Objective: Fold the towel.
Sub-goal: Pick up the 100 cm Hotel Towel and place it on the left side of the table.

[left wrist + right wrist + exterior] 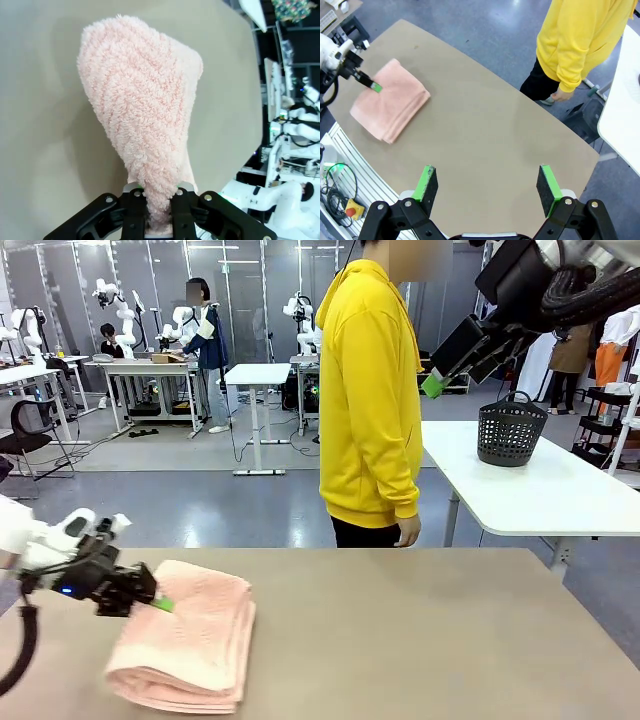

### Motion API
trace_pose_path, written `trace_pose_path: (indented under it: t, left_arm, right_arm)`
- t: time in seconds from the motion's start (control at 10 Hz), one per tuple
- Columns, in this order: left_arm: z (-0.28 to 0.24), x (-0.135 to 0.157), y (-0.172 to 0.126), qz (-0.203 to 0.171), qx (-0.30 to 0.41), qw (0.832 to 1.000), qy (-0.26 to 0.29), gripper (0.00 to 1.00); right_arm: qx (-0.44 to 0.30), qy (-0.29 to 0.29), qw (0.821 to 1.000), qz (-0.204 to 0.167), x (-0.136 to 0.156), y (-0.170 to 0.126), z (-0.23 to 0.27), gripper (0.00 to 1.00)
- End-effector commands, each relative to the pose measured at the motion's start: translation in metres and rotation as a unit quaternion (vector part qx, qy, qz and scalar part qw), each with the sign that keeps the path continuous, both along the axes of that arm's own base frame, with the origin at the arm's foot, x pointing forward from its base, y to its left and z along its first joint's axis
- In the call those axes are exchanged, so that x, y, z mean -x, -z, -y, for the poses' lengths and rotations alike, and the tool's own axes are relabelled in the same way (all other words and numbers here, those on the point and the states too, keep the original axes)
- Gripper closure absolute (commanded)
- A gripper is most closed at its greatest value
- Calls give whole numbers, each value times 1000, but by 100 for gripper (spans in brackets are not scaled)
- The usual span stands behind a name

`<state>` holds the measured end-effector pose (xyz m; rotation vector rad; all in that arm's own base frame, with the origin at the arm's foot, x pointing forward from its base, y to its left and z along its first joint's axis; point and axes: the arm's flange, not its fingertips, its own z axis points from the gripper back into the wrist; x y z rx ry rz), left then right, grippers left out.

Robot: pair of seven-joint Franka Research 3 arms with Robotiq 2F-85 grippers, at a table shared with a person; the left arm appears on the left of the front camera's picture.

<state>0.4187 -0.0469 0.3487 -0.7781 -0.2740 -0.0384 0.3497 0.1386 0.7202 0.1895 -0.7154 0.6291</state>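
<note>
The salmon-pink towel (195, 640) lies folded in several layers on the left part of the brown table (420, 640). My left gripper (158, 602) comes in low from the left and is shut on the towel's left edge. In the left wrist view the fingers pinch a bunched fold of the towel (140, 100) at the left gripper (159, 194). From above, the towel (390, 107) and the left gripper (374, 86) sit at the table's left end. My right gripper (490, 182) hangs high over the table, open and empty; it also appears as the right gripper (436, 383) at the upper right.
A person in a yellow hoodie (370, 390) stands at the far side of the table, arms down. A black perforated basket (510, 430) stands on a white table (560, 500) behind on the right. The brown table's middle and right are bare.
</note>
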Motion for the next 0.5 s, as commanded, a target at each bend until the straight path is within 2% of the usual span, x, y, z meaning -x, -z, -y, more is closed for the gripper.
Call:
trace_pose_path:
  t: [0.0,0.2,0.4]
  left_arm:
    - [-45,4,-26,15,-2,1000,0,85]
    - [-97,3,-31,12,-33,999,-12,85]
    - [-130,-2,-20,4,-64,998,-11,85]
  right_arm:
    - [3,2,1000,-4,-1,-2,0,0]
    - [3,2,1000,-4,-1,-2,0,0]
    - [3,2,1000,-4,-1,-2,0,0]
